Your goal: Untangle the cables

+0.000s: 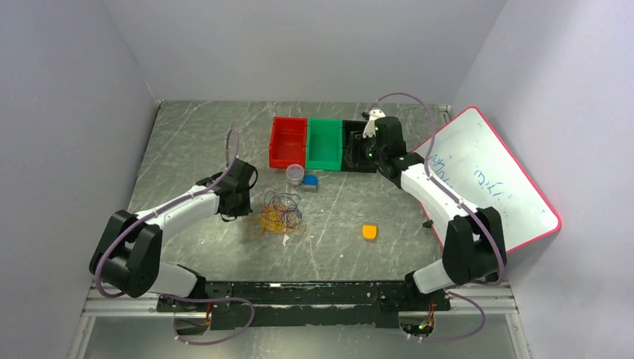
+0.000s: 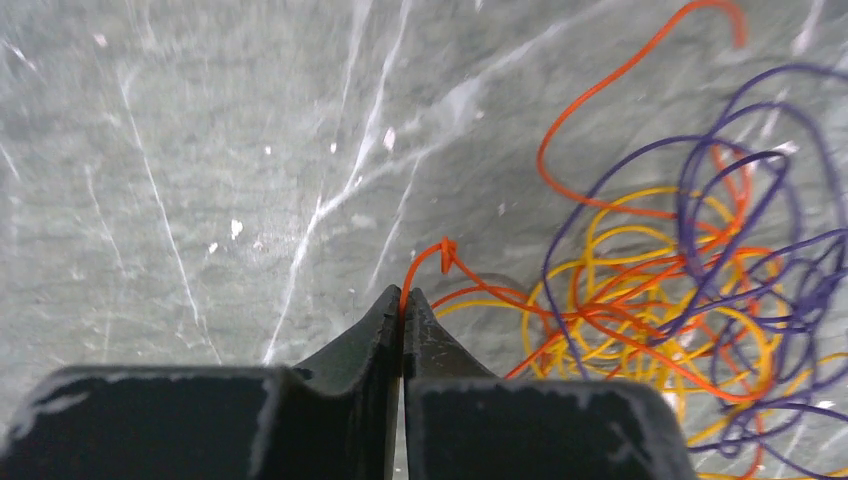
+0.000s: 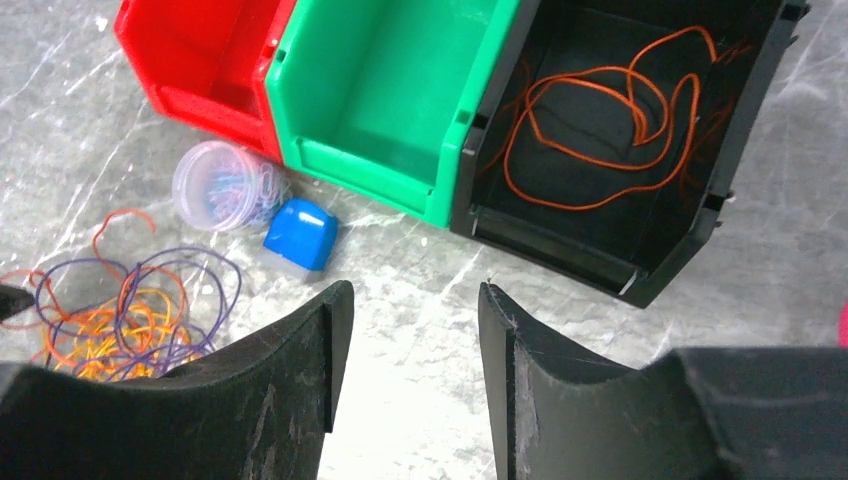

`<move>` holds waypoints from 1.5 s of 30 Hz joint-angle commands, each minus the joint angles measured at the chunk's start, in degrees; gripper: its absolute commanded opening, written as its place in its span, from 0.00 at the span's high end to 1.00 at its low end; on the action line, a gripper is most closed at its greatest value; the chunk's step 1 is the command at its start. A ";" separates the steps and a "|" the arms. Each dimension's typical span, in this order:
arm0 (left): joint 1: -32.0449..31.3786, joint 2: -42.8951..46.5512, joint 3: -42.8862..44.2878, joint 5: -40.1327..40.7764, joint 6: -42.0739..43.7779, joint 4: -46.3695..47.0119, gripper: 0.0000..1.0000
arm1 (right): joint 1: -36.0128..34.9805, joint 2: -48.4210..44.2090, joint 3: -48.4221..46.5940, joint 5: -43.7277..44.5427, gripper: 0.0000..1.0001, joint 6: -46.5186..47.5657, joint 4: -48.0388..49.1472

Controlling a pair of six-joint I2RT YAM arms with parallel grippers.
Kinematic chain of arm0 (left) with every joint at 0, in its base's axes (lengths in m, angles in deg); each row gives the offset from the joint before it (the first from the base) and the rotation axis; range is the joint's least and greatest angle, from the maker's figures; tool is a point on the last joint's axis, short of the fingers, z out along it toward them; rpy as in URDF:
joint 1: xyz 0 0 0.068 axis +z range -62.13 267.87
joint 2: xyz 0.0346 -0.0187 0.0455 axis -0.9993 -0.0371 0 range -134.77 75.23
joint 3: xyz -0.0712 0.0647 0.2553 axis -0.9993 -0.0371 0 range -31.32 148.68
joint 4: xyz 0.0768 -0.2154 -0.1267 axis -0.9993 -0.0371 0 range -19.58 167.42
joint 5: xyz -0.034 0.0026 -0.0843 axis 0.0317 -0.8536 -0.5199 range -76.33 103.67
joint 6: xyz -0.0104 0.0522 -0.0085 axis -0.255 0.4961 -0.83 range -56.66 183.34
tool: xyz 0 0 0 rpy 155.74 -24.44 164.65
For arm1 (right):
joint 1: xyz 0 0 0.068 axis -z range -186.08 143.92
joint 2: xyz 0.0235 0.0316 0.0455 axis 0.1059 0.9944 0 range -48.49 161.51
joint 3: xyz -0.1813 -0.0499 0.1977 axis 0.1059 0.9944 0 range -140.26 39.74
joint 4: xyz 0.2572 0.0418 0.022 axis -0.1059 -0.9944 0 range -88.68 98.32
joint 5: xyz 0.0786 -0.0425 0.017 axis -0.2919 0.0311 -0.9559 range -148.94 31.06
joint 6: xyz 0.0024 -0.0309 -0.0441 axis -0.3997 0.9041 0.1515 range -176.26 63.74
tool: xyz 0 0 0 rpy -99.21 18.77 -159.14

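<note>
Left wrist view: the left gripper (image 2: 403, 300) pinches the knotted end of a red-orange cable (image 2: 445, 250), its jaws closed tight on the strand.

The hold low on the grey table (image 2: 200, 150), just beside the tangle of cables (image 2: 680, 290), looks meant to let that one strand be drawn clear of the yellow-orange and purple loops crossing over it. Across the table, the right gripper (image 3: 415, 290) hangs with its jaws apart and empty in front of the black bin (image 3: 560, 255), where a loose orange cable (image 3: 600, 203) lies coiled; the green bin (image 3: 370, 165) and red bin (image 3: 190, 100) beside it probably serve the other colours. Blue handwriting on the whiteboard (image 1: 486, 179) is too small to read, and no brand or label shows.
</note>
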 commanded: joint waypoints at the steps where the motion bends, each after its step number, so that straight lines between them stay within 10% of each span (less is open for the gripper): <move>1: 0.13 1.36 5.73 2.41 2.82 -1.96 0.93 | -1.60 -4.15 2.02 -0.45 0.47 -0.84 3.64; 19: -0.09 17.83 24.01 -6.23 20.94 -5.60 0.93 | -13.71 -4.86 6.33 -12.90 0.37 -4.44 23.81; 45: -0.08 16.33 42.76 -28.48 22.77 -8.98 0.93 | -25.92 7.22 -3.16 -20.84 0.25 -2.60 41.97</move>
